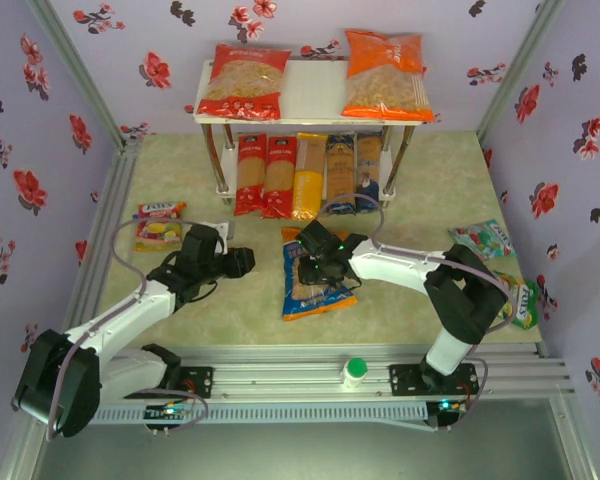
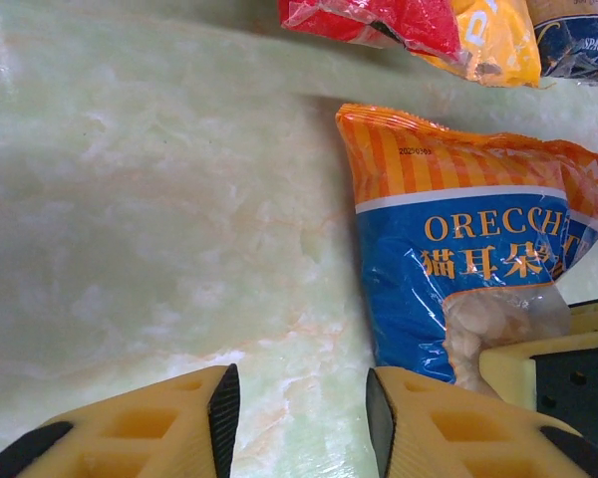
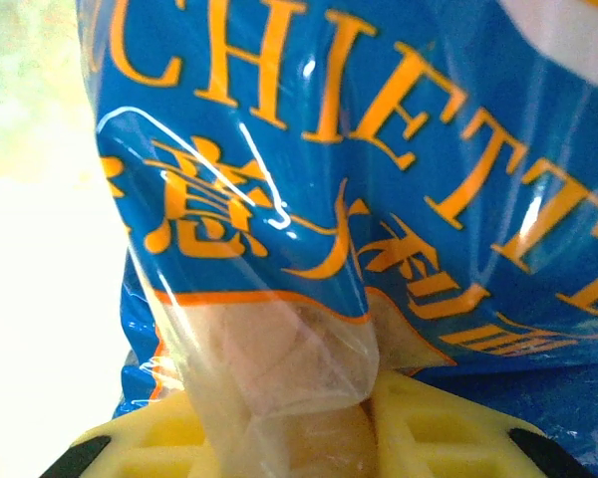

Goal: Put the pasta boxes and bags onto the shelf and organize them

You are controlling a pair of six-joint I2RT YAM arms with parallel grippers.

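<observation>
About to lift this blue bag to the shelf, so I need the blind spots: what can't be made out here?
- Top external: the right gripper covers its own jaws and the upper part of the blue bag.
- Right wrist: the bag's outline is cut off by the frame edges.
- Top external: the top board of the shelf hides the far ends of the spaghetti packs.

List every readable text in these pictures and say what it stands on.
"ORECCH", cut off: blue bag.
"猫耳朵": same bag, below.
"CHIETT", cut off: same bag, right wrist view.
"SPAGH", cut off: dark blue pack.
Stamp on its orange top: too small.
Labels on the shelf: blurred.
</observation>
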